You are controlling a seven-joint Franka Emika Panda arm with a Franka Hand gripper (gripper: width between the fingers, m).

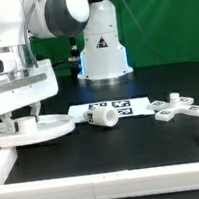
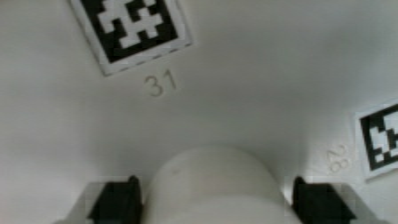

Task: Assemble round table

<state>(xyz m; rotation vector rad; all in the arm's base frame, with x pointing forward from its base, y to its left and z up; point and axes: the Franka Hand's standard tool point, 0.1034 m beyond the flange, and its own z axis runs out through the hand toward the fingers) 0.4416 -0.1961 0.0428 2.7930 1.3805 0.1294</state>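
Observation:
The large round disc (image 1: 46, 127) lies flat on the black table at the exterior view's left. My gripper (image 1: 25, 121) stands straight over it. In the wrist view the disc's white face (image 2: 214, 110) fills the frame with two tags on it. My gripper (image 2: 222, 203) has its black pads (image 2: 121, 200) against both sides of the disc's raised centre hub (image 2: 222, 175), shut on it. The short thick cylinder leg (image 1: 102, 115) lies on its side to the right of the disc. The small cross-shaped foot (image 1: 177, 105) lies further right.
The marker board (image 1: 129, 107) lies flat behind the leg. The white border rail (image 1: 108, 183) runs along the front and up both sides. A white robot base (image 1: 101, 47) stands at the back in front of a green wall.

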